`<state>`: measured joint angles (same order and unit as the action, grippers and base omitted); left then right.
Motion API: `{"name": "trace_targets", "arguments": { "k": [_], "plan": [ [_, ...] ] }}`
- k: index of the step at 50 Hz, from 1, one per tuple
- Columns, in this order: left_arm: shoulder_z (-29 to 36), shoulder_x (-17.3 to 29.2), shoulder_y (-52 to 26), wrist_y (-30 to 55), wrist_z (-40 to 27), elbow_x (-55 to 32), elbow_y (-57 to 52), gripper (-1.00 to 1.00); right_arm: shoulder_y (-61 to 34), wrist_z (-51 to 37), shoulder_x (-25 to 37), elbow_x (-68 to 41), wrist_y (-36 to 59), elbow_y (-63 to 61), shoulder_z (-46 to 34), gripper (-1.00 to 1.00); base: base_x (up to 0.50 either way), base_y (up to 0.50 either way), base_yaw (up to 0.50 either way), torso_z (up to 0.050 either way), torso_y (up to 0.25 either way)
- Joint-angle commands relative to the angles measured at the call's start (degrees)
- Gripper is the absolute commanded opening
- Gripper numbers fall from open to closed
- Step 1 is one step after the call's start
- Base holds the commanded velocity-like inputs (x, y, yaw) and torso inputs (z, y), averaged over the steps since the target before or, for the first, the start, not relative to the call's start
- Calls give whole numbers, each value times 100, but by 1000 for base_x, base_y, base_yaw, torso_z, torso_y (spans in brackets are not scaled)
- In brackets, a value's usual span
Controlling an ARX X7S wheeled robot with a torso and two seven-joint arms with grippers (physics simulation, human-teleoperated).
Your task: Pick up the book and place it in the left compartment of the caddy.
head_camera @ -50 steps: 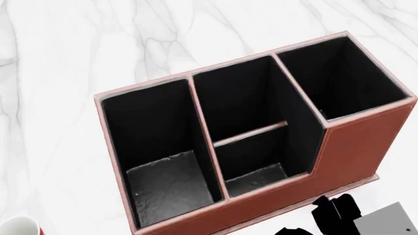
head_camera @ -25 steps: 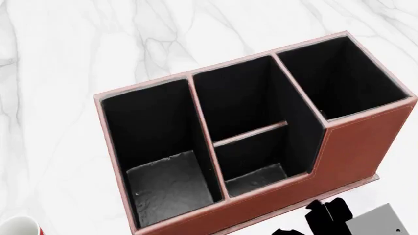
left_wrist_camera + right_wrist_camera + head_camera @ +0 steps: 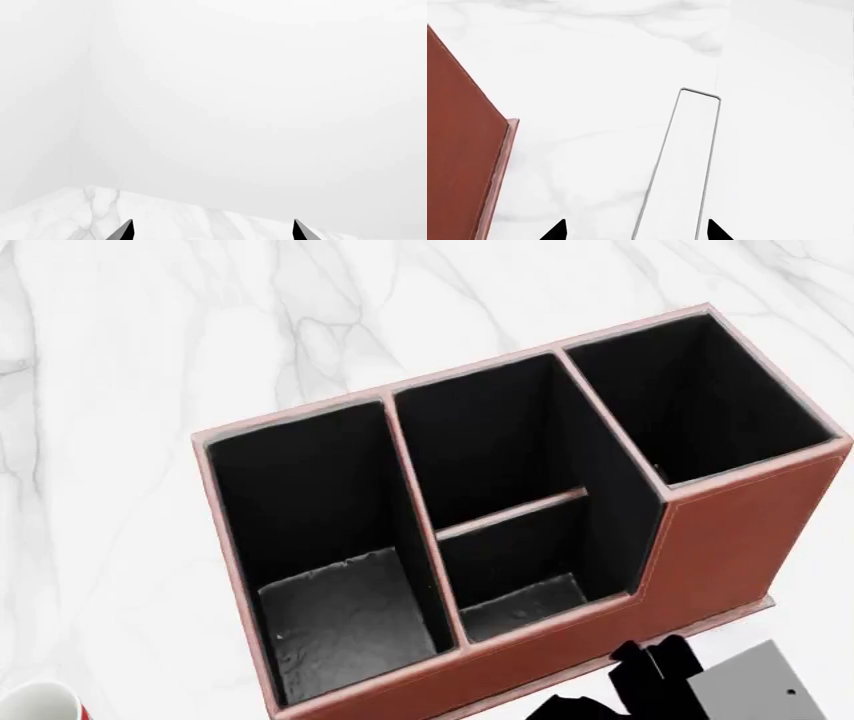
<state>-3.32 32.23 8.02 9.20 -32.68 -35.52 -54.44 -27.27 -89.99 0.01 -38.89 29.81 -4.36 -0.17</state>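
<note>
Book (image 3: 684, 165) stands between right hand's (image 3: 635, 232) wide fingertips, caddy (image 3: 721, 540) beside; left hand (image 3: 210, 232) wide.

1. The caddy (image 3: 534, 540) stands on the marble table (image 3: 200, 330).
2. Within the caddy, the left compartment (image 3: 327, 560) lies at its left end. To the right of it come two small middle cells (image 3: 514, 510), one behind the other, and then the end cell (image 3: 701, 405) at the caddy's right.
3. The mug (image 3: 38, 702) sits on the table to the caddy's front left, apart from it.
4. The right gripper (image 3: 647, 675) is just before the caddy's front wall, towards its right.
5. In the right wrist view, the book (image 3: 684, 165) stands on the table beside the caddy's wall, apart from it.
</note>
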Motion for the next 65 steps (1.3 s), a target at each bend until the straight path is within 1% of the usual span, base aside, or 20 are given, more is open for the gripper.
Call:
{"name": "trace_targets", "arguments": {
  "k": [1, 22, 23, 34, 40, 46, 48, 49, 61, 65],
  "plan": [
    [24, 22, -6, -15, -21, -1, 8, 100, -33, 0, 0, -32, -165, 271, -82, 100, 0, 0, 0, 0, 0],
    [36, 67, -6, -62, -46, -17, 31, 100, 89, 0, 0, -10, -299, 370, -81, 100, 0, 0, 0, 0, 0],
    [33, 71, -5, -61, -52, -24, 27, 100, 96, 0, 0, -20, -341, 404, -90, -100, 0, 0, 0, 0, 0],
    [39, 93, 12, -83, -77, -26, 12, 100, 126, 0, 0, -83, -388, 403, -111, -100, 0, 0, 0, 0, 0],
    [40, 112, 14, -84, -97, -40, -2, 100, 170, 0, 0, -117, -591, 396, -159, -100, 2, 0, 0, 0, 0],
    [50, 125, 15, -90, -112, -43, -9, 100, 248, 99, 96, 266, -958, 181, -616, -100, 0, 0, 0, 0, 0],
    [54, 124, 18, -101, -109, -40, 2, 100, 271, 162, 77, 179, -1104, 196, -597, -100, 0, 0, 0, 0, 0],
    [53, 126, 18, -104, -111, -42, 2, 100, 269, 175, 145, 330, -1123, 105, -718, -100, 0, 0, 0, 0, 0],
    [64, 148, 11, -129, -133, -61, 2, 100, 323, 226, 241, 676, -1040, -519, -767, -100, 0, 0, 0, 0, 0],
    [79, 146, 11, -150, -121, -49, 28, 100, 327, 200, 222, 934, -784, -800, -729, -100, 0, 0, 0, 0, 0]
  ]
}}
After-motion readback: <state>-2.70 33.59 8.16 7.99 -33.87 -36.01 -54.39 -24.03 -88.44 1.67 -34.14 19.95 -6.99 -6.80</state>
